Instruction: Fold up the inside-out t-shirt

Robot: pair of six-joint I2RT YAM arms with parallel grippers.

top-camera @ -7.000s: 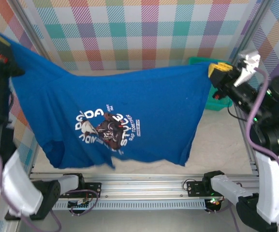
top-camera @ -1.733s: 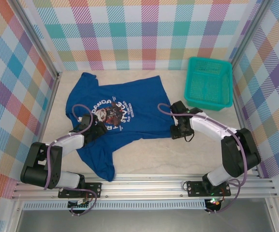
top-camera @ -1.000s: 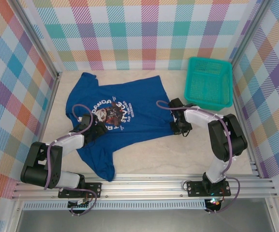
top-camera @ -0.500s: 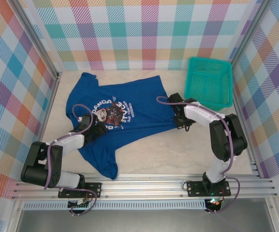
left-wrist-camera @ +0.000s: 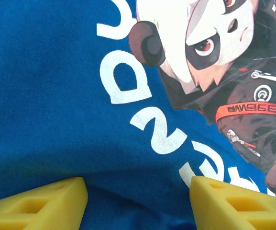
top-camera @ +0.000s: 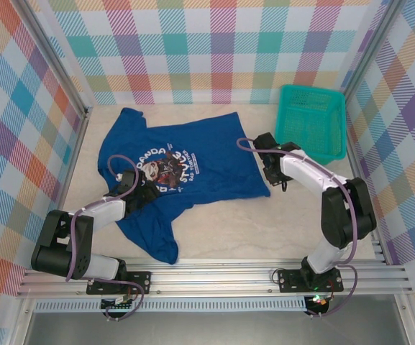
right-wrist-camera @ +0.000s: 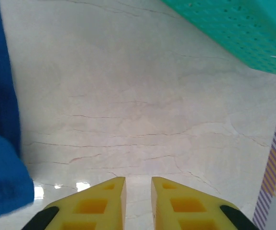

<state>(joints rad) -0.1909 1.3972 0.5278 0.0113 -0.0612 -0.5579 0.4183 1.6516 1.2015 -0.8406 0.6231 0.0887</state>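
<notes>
Blue t-shirt (top-camera: 185, 169) lies spread on your surface (top-camera: 265, 230), print up, no fold made yet.
Your left fingers (left-wrist-camera: 47, 201) rest apart on the print; your right fingers (right-wrist-camera: 104, 201), nearly together and empty, sit just off the shirt's right edge, near the teal basket (top-camera: 311, 159).

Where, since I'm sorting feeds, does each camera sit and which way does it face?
Top external: above, behind the robot, looking down on table, t-shirt, basket; left arm, right arm show.
Left wrist: on left arm, facing t-shirt's print; left hand fingers apart.
Right wrist: facing table, basket corner; right hand barely open.
All share the t-shirt.
</notes>
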